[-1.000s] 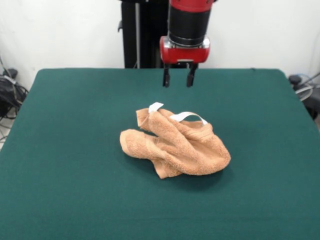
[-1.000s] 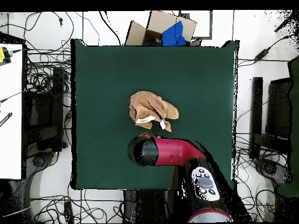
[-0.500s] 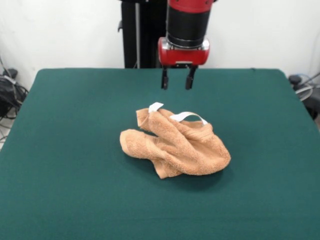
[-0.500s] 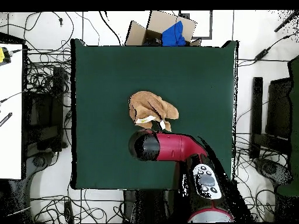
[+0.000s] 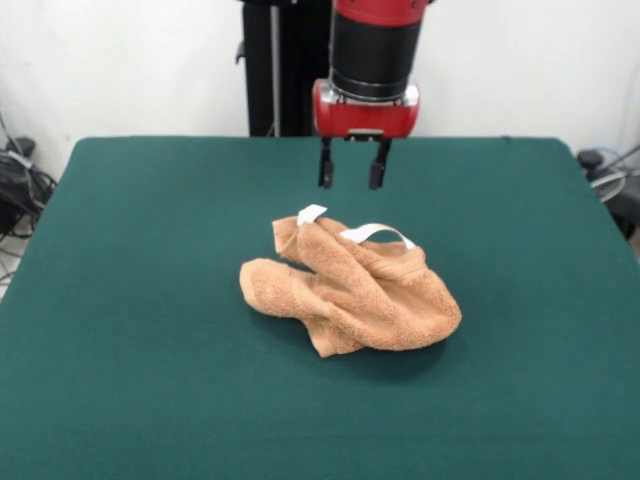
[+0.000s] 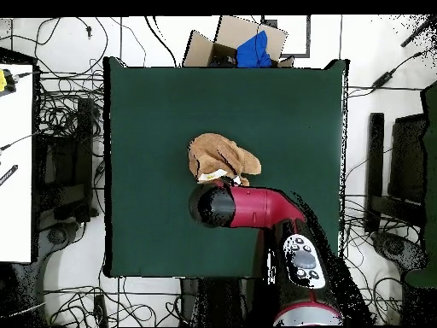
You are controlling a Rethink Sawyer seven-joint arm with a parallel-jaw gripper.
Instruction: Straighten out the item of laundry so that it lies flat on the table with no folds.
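The orange-tan towel [image 5: 352,283] lies crumpled in a heap near the middle of the green table [image 5: 140,260], with white tags [image 5: 312,213] on its far edge. It also shows in the overhead view [image 6: 220,158]. My gripper [image 5: 350,178] hangs open and empty in the air, just behind and above the towel's tagged edge, not touching it. In the overhead view the red arm [image 6: 256,207] covers the gripper and the towel's near edge.
A cardboard box with blue cloth [image 6: 247,47] stands past the table's far edge in the overhead view. Cables lie on the floor around the table. A white bench [image 6: 15,162] stands at the left.
My gripper has risen slightly and come a little closer to the towel's tagged edge. The towel has not moved.
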